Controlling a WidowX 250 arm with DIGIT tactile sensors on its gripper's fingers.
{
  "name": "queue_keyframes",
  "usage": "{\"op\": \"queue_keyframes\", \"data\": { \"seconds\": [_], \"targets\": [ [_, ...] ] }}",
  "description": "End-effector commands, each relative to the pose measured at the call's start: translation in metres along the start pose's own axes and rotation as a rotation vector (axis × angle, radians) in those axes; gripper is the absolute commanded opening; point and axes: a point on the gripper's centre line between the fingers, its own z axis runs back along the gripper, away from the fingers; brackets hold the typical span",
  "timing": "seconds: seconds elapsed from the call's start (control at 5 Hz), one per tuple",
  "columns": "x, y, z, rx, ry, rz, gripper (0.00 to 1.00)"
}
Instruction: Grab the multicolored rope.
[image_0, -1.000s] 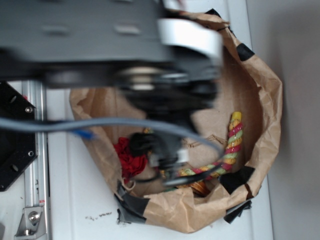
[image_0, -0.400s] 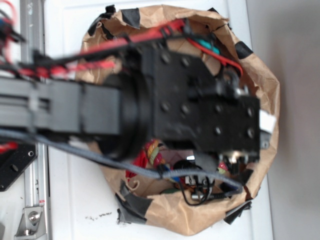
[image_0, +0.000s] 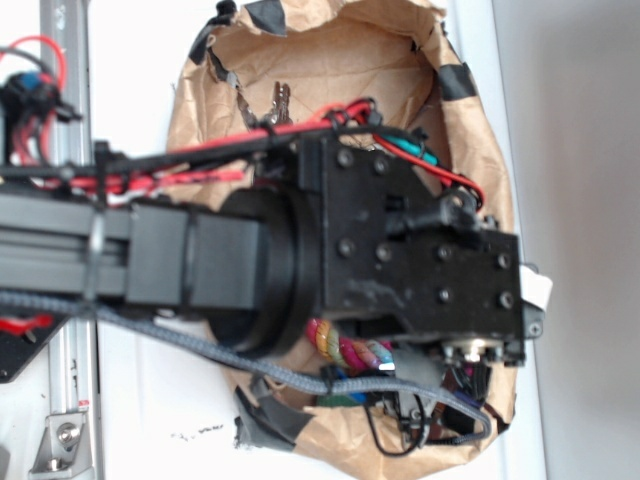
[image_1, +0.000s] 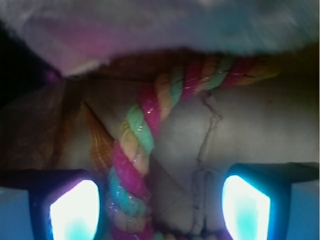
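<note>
In the wrist view the multicolored rope (image_1: 142, 125), twisted from pink, yellow and green strands, runs from the upper right down to the bottom edge. My gripper (image_1: 160, 207) is open and straddles it. The rope passes close beside the left finger (image_1: 75, 212), while the right finger (image_1: 245, 210) stands well apart from it. From outside, my arm (image_0: 400, 240) covers most of the brown paper bag (image_0: 330, 60), and only a short piece of the rope (image_0: 345, 350) shows under the wrist.
A brown striped seashell (image_1: 97, 145) lies just left of the rope on the bag floor. Keys (image_0: 280, 98) rest near the bag's upper wall. Crumpled paper walls with black tape patches (image_0: 265, 420) ring the bag. A metal rail (image_0: 70, 400) runs along the left.
My arm has swung across and settled over the bag, hiding most of its contents. The rope, earlier seen curving along the right side, now shows only as a short piece under the wrist.
</note>
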Motion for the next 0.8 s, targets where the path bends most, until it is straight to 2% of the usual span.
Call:
{"op": "queue_keyframes", "data": {
  "seconds": [0.0, 0.2, 0.4, 0.6],
  "targets": [
    [0.014, -0.019, -0.025, -0.017, 0.026, -0.099, 1.0],
    [0.01, -0.015, -0.038, -0.035, 0.048, -0.075, 0.0],
    [0.009, -0.009, -0.019, -0.057, 0.025, -0.076, 0.0],
    [0.007, 0.003, 0.008, -0.058, -0.024, -0.025, 0.0]
  ]
}}
